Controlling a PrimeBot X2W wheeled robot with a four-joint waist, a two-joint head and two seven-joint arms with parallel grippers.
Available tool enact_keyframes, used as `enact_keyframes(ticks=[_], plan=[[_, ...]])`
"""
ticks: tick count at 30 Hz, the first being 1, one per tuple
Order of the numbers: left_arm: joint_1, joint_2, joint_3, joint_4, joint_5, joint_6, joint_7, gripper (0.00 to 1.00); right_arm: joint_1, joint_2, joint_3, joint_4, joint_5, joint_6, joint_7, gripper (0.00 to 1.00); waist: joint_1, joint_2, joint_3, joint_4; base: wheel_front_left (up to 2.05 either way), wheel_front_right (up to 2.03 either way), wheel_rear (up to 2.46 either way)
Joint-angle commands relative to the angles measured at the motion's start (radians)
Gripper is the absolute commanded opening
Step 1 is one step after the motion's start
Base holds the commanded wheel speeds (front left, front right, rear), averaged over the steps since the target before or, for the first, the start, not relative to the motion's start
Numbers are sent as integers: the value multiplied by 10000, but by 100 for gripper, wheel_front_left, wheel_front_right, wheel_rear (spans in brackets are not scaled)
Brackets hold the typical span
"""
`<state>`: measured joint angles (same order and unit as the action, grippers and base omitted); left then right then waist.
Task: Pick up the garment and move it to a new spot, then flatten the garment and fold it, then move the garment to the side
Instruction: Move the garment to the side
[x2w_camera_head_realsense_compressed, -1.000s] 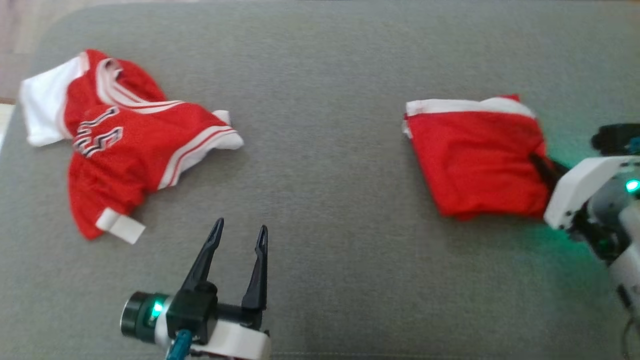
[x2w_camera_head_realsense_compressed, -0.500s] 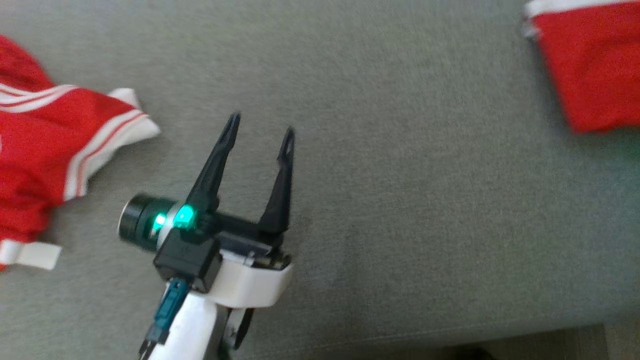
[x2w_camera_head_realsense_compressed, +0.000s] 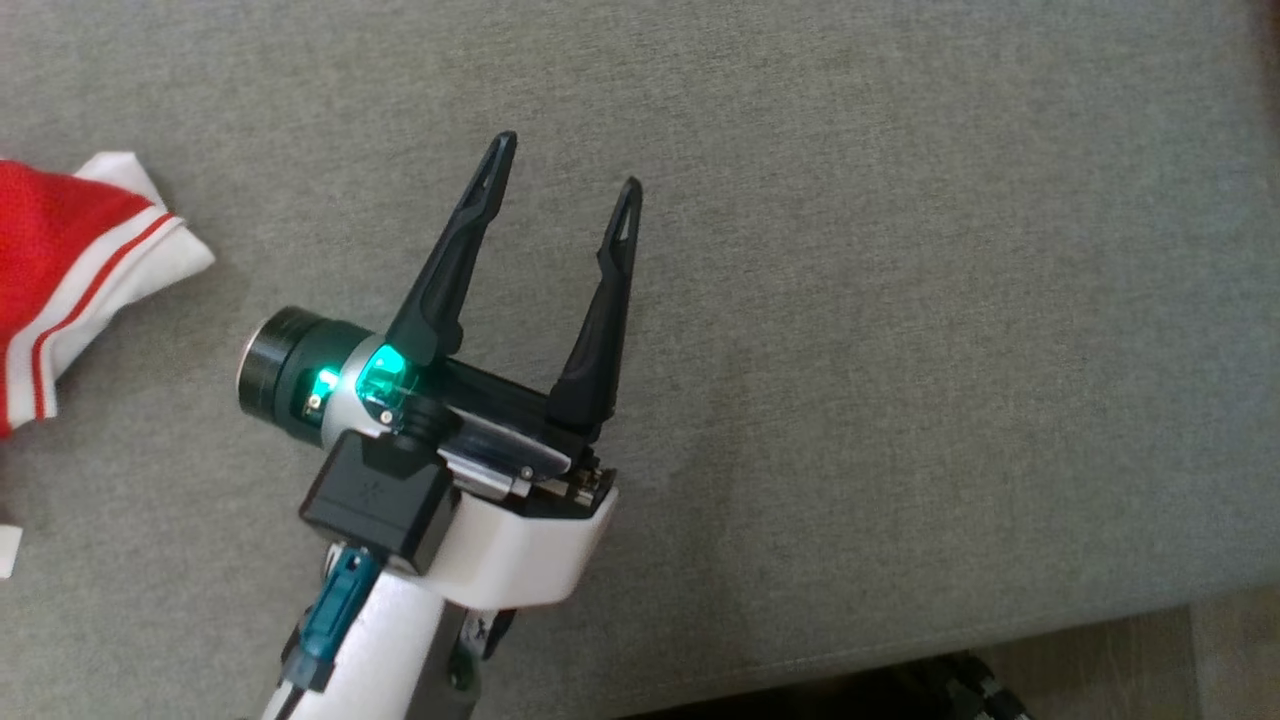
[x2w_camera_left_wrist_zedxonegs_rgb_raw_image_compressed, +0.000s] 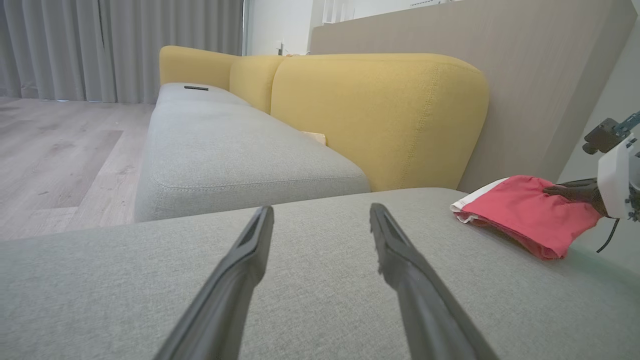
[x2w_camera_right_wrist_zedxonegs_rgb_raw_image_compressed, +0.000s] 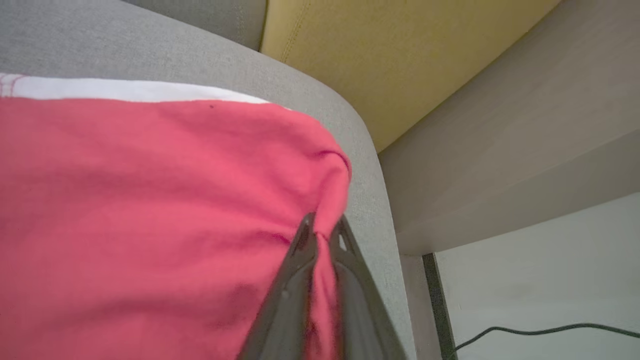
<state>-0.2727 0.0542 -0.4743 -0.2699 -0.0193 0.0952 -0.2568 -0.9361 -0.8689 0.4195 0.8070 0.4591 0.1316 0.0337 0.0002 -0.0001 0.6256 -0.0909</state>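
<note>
The garment (x2w_camera_left_wrist_zedxonegs_rgb_raw_image_compressed: 520, 215) is a red piece with a white band, lying folded near the grey cushion's far right corner. My right gripper (x2w_camera_right_wrist_zedxonegs_rgb_raw_image_compressed: 324, 222) is shut on the garment's (x2w_camera_right_wrist_zedxonegs_rgb_raw_image_compressed: 150, 200) red edge, with cloth pinched between the fingers. In the left wrist view the right gripper (x2w_camera_left_wrist_zedxonegs_rgb_raw_image_compressed: 552, 190) reaches onto the garment from the right. My left gripper (x2w_camera_head_realsense_compressed: 565, 165) hovers open over bare grey cushion (x2w_camera_head_realsense_compressed: 900, 350), nothing between its fingers (x2w_camera_left_wrist_zedxonegs_rgb_raw_image_compressed: 250, 250).
A second red jersey (x2w_camera_head_realsense_compressed: 60, 250) with white stripes lies at the head view's left edge. A yellow sofa backrest (x2w_camera_left_wrist_zedxonegs_rgb_raw_image_compressed: 380, 115) rises behind the cushion. The cushion's front edge (x2w_camera_head_realsense_compressed: 1100, 620) is at lower right. A dark cable (x2w_camera_right_wrist_zedxonegs_rgb_raw_image_compressed: 525, 332) hangs in front of the white wall.
The head camera has swung down and closer, so the folded garment and right arm have left that view. The left gripper stays open and looms larger.
</note>
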Motion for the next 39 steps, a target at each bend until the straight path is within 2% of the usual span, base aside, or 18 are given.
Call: enact_keyframes(ticks=[1, 2, 3, 10, 17, 21, 29, 32, 39], plan=[[-53, -4, 193, -405, 37, -44, -49, 100, 140, -663, -116, -5, -166, -9, -98, 24, -2, 1, -49, 78, 0, 0, 0], [-58, -4, 191, -396, 53, -31, -49, 100, 141, -670, -161, 58, -260, -9, -95, 47, -2, 1, -82, 110, 0, 0, 0], [-72, -1, 186, -390, 84, -21, -49, 100, 144, -657, -209, 130, -376, -9, -86, 100, -2, 1, -141, 150, 0, 0, 0], [68, -3, 305, -219, 35, 180, -49, 100, 310, 123, -708, 358, -1272, -9, -304, 100, -2, 1, -891, 385, 0, 0, 0], [1028, 68, 755, 619, -296, 403, -49, 100, 1785, 2833, -1539, 33, -839, -9, -983, 100, -2, 1, -2746, 408, 0, 0, 0], [1763, 106, 1095, 1061, -468, 524, -49, 100, 3026, 4232, -1283, 40, -116, -9, -1501, 100, -2, 1, -4088, 473, 0, 0, 0], [3157, 43, 1831, 1596, -989, 806, -49, 100, 4832, 5552, -875, -83, -426, -9, -2811, 100, -2, 1, -6006, 601, 0, 0, 0], [3627, 22, 2100, 1744, -1050, 897, -49, 100, 5561, 5971, -1307, -934, -837, -9, -2940, 100, -2, 1, -6390, 662, 0, 0, 0], [4370, 1, 2441, 1981, -749, 772, -49, 100, 8170, 7126, -2619, -4825, -2309, -9, -2951, 100, -2, 1, -6952, 960, 0, 0, 0]])
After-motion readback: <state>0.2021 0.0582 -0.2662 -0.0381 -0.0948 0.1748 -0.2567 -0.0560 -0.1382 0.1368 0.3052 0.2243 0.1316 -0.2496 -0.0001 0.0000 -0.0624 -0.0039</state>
